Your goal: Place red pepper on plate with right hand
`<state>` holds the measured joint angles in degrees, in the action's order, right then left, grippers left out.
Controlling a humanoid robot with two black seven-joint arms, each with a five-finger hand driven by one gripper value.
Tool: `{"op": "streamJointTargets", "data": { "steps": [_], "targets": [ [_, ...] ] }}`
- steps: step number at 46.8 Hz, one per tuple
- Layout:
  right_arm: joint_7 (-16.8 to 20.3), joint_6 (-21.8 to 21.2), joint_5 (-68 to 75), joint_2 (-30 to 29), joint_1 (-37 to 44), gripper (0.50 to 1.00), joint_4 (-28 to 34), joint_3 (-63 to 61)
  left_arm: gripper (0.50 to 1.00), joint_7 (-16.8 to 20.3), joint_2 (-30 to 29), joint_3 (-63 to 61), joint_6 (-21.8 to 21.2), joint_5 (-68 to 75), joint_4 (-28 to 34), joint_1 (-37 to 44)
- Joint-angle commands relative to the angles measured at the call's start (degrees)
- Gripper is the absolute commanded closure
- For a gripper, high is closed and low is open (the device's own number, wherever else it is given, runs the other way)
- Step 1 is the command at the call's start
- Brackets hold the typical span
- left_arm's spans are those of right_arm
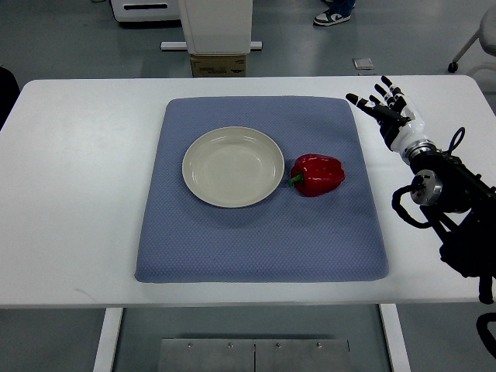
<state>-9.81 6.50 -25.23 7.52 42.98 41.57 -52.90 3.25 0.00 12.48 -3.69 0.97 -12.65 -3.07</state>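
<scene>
A red pepper with a green stem lies on its side on the blue mat, just right of a cream plate and almost touching its rim. The plate holds nothing. My right hand is at the mat's far right corner, above the white table, with its fingers spread and holding nothing. It is to the right of and beyond the pepper, well apart from it. The right arm comes in from the lower right. The left arm is out of view.
The mat lies on a white table. Beyond the far edge stand a cardboard box and a white machine base. A person's shoe shows on the floor at the top.
</scene>
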Motion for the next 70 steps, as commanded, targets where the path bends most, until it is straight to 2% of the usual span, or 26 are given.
{"op": "streamJointTargets", "data": {
  "steps": [1,36,45,53,56,64,70],
  "targets": [
    [0.1,0.0,0.1,-0.1,-0.1,0.5,-0.1,0.0,0.5,0.0,0.0,0.0,0.0,0.0,0.0,0.0],
    [-0.3,0.0,0.4,0.0,-1.1,0.5,0.2,3.5,0.5,0.0,0.0,0.0,0.0,0.0,0.0,0.0],
    [-3.5,-0.9,0.4,0.7,-1.0,0.5,0.4,6.1,0.5,0.0,0.0,0.0,0.0,0.0,0.0,0.0],
    [-3.6,-1.3,0.4,2.1,-0.6,0.5,1.2,6.5,0.5,0.0,0.0,0.0,0.0,0.0,0.0,0.0],
    [-3.6,-2.4,0.4,2.9,-0.4,0.5,2.0,6.8,0.5,0.0,0.0,0.0,0.0,0.0,0.0,0.0],
    [-3.5,-9.0,-0.1,7.2,1.1,0.502,2.8,10.6,0.5,0.0,0.0,0.0,0.0,0.0,0.0,0.0],
    [-4.4,-9.8,-0.4,9.7,3.5,0.502,2.9,14.8,0.5,0.0,0.0,0.0,0.0,0.0,0.0,0.0]
  ]
}}
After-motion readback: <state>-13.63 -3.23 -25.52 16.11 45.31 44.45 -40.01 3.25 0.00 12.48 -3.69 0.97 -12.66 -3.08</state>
